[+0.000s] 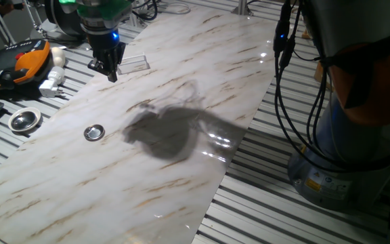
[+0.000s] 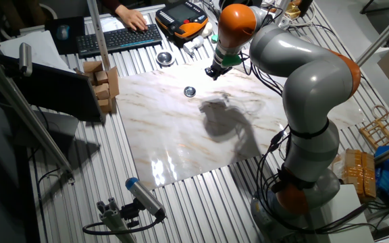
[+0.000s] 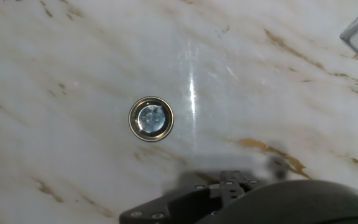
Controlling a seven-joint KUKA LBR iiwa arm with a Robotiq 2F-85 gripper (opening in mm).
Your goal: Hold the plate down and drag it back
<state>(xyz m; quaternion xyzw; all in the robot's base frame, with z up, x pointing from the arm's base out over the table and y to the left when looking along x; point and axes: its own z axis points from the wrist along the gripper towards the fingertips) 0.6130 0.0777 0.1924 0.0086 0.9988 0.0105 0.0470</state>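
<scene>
The plate (image 1: 94,132) is a small shiny silver disc with a raised rim and darker centre. It lies flat on the marble board (image 1: 181,81) near the board's left edge. It also shows in the other fixed view (image 2: 190,91) and left of centre in the hand view (image 3: 151,118). My gripper (image 1: 110,70) hangs above the board, apart from the plate and farther back, next to a clear flat rectangular piece (image 1: 133,64). The fingers look pressed together and hold nothing. The gripper also shows in the other fixed view (image 2: 213,73).
A larger round metal dish (image 1: 24,120) sits on the slatted table left of the board. An orange-and-black pendant (image 1: 19,64), a white plug (image 1: 51,81) and a keyboard (image 2: 117,38) lie behind it. Cables (image 1: 290,102) hang at the right.
</scene>
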